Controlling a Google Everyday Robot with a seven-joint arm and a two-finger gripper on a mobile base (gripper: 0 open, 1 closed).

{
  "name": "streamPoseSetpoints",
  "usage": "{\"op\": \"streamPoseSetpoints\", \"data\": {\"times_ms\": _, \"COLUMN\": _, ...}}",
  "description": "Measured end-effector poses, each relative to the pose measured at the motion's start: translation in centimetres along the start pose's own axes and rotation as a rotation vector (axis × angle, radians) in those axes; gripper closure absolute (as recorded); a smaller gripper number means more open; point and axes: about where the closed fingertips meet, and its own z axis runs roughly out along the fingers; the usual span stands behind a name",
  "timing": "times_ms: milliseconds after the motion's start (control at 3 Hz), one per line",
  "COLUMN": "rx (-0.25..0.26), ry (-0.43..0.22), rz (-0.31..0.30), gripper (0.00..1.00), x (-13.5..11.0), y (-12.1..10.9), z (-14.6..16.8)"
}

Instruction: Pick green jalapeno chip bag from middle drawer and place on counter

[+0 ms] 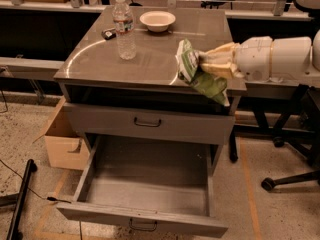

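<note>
My gripper (206,64) comes in from the right on a white arm and is shut on the green jalapeno chip bag (196,73). The bag is green and white, crinkled, and hangs tilted over the right front part of the counter (150,54), its lower end past the counter's edge. The middle drawer (147,184) is pulled wide open below and holds nothing that I can see. The drawer front above it (147,122) is closed.
A water bottle (124,28) stands on the counter's left part, a white bowl (157,20) and a small dark object (108,33) at its back. A cardboard box (62,139) sits left of the cabinet. Office chair legs (287,176) stand at right.
</note>
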Motion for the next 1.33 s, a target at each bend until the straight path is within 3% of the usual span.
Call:
{"op": "streamPoseSetpoints", "data": {"times_ms": 333, "rx": 0.058, "ry": 0.017, "rz": -0.015, "gripper": 1.00, "x": 0.5, "y": -4.5, "z": 0.3}}
{"op": "streamPoseSetpoints", "data": {"times_ms": 667, "rx": 0.083, "ry": 0.027, "rz": -0.025, "gripper": 1.00, "x": 1.3, "y": -8.3, "z": 1.6}}
{"op": "streamPoseSetpoints", "data": {"times_ms": 1000, "rx": 0.090, "ry": 0.035, "rz": -0.017, "gripper": 0.83, "x": 2.7, "y": -10.8, "z": 4.1}}
{"op": "streamPoseSetpoints", "data": {"times_ms": 1333, "rx": 0.098, "ry": 0.030, "rz": -0.014, "gripper": 0.59, "x": 3.3, "y": -12.2, "z": 6.7}}
